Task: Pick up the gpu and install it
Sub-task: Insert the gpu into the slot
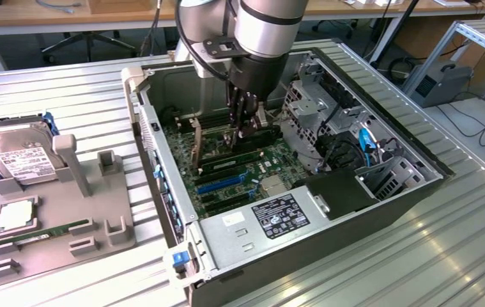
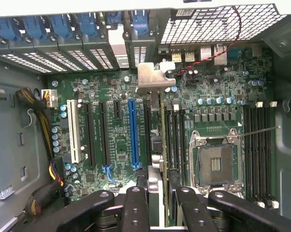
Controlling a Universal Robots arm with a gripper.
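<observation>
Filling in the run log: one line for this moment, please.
gripper: shut on gpu | place: inside computer case, over motherboard | card: upright, edge-on | seated: cannot tell

Looking straight down into an open computer case, a green motherboard (image 2: 136, 130) fills the floor. The gripper (image 2: 157, 193), black fingers (image 2: 136, 208) at six o'clock, clasps the gpu (image 2: 155, 140) edge-on, its silver bracket (image 2: 152, 77) toward twelve o'clock beside a blue slot (image 2: 132, 133).

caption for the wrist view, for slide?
Gripper holding the gpu edge-on above the motherboard, beside the blue slot.
</observation>
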